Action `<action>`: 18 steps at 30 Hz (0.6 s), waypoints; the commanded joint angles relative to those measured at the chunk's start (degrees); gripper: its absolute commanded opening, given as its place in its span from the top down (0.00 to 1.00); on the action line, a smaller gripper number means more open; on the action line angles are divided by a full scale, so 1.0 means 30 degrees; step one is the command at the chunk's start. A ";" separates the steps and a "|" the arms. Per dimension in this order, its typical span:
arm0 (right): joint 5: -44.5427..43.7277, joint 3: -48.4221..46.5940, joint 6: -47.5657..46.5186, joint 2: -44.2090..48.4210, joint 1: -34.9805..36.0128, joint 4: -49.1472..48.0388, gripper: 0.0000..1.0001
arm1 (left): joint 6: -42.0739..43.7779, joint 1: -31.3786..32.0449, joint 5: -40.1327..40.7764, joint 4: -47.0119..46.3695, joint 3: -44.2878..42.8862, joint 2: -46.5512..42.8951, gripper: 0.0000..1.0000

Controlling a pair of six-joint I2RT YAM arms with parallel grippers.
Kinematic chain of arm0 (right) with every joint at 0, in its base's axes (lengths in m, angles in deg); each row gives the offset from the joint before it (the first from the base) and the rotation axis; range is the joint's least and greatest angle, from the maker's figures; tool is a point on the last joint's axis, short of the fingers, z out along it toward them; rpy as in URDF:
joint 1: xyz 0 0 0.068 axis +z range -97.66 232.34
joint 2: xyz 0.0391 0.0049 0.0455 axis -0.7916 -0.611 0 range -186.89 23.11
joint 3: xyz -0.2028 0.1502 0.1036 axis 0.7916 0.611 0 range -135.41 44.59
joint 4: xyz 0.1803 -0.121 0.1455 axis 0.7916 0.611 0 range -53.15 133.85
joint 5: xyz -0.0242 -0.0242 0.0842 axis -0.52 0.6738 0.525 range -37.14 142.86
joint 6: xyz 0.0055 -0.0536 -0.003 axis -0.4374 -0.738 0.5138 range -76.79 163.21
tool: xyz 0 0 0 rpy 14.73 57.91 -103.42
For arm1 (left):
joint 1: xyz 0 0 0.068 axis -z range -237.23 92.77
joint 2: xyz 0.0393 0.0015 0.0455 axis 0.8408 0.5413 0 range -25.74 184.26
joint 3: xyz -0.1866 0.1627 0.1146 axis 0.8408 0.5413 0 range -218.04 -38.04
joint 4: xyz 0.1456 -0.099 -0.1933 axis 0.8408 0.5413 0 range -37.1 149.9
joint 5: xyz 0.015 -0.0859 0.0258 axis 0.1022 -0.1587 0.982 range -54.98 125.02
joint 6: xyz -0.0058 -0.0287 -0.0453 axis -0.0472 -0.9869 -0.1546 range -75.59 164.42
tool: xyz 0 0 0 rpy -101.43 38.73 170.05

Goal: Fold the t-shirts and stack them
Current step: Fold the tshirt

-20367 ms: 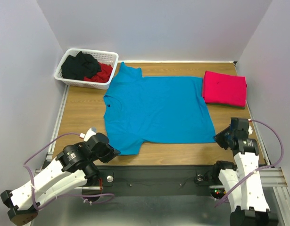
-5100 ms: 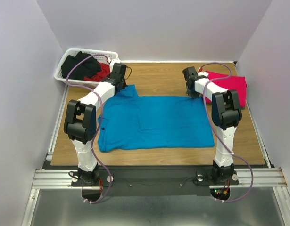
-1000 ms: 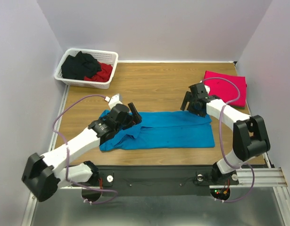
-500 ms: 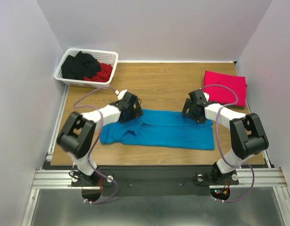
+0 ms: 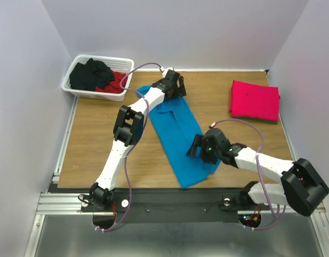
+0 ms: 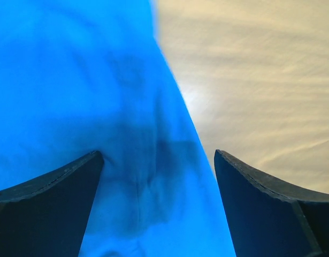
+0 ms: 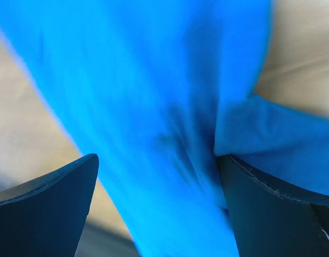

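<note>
Blue t-shirt (image 5: 177, 131) lies as diagonal strip. Left gripper (image 6: 156, 155) and right gripper (image 7: 156, 158) seen spread, nothing pinched. Ends best pinched squarely, cloth pulled taut.

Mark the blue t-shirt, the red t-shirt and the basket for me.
blue t-shirt (image 5: 177, 131): top external view, middle of the cloth strip.
red t-shirt (image 5: 255, 100): top external view, centre of its folded top.
basket (image 5: 92, 93): top external view, its near wall.
</note>
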 commanded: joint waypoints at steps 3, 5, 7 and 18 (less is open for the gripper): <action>0.2018 0.1256 0.3794 -0.1890 0.5447 -0.0683 0.00 | 0.0113 -0.0153 -0.2811 0.2181 -0.2744 0.2366 0.01; 0.1168 0.0439 0.3885 -0.2446 0.6910 -0.0656 0.00 | -0.0004 -0.0358 -0.3395 0.1885 -0.2744 0.2396 0.01; 0.0730 -0.0033 0.3856 -0.2479 0.7531 -0.0598 0.00 | -0.0209 -0.0621 -0.3545 0.1680 -0.2744 0.2425 0.01; -0.0824 -0.2055 0.3300 -0.1044 0.9321 0.1069 0.00 | -0.1118 -0.1560 -0.3747 0.0572 -0.4004 0.3216 0.01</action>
